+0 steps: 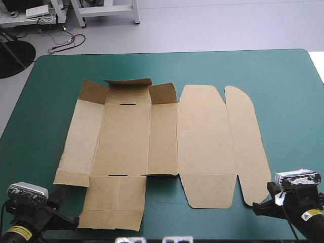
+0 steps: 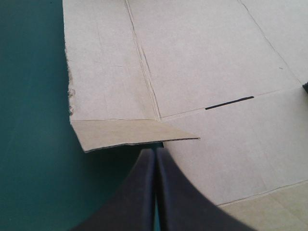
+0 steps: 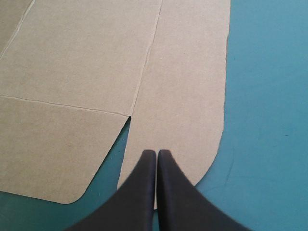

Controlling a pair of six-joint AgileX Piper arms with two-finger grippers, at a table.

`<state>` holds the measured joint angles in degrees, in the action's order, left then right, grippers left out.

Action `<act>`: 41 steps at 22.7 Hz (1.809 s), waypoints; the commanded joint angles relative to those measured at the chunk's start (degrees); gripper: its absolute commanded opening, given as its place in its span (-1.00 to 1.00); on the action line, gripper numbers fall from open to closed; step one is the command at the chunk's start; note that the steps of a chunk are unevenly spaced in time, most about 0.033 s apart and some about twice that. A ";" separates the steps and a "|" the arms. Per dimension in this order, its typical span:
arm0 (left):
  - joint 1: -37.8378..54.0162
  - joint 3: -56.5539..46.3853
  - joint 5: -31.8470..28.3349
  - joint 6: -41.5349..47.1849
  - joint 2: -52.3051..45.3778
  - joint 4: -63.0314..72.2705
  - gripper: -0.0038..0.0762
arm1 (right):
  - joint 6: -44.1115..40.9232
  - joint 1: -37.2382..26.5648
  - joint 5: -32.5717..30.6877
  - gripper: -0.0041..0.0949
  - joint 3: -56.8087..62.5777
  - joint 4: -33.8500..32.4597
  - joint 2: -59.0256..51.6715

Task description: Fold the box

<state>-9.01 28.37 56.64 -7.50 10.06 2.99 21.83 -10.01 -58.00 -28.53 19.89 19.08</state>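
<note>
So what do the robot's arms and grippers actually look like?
Both arms are black. The left arm bears a left yellow label with dark print, and the right arm bears a right yellow label of the same kind. The left gripper and the right gripper each have two broad, smooth black fingers, curved like fins, wide at the base and narrowing to a point.

- The left arm (image 1: pixel 24 223) sits low at the near left, with its wrist angled inward toward the middle.
- The left gripper (image 2: pixel 155 150) has its two black fingers (image 2: pixel 139 192) pressed together into one pointed arch.
- The right arm (image 1: pixel 304 205) sits low at the near right, also turned inward.
- The right gripper (image 3: pixel 157 151) has its fingers meeting along their whole length, tips touching.
</note>
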 commanded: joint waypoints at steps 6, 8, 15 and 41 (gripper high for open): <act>0.15 1.49 -3.52 0.47 0.76 0.43 -0.93 | 0.32 -0.03 3.03 -0.93 -1.63 1.18 0.47; 0.15 2.11 -3.37 0.47 0.87 0.04 -0.93 | 0.32 -0.03 3.03 -0.93 -1.63 1.18 0.47; 0.15 18.19 2.07 0.47 12.87 -1.24 -0.93 | 0.32 -0.03 3.03 -0.93 -1.63 1.18 0.47; 34.37 46.05 15.02 -17.57 73.98 23.56 -0.90 | 0.32 -0.03 3.03 -0.93 -1.63 1.18 0.47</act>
<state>22.31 72.50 67.42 -23.22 83.02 22.83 21.83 -10.01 -58.00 -28.53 19.89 19.08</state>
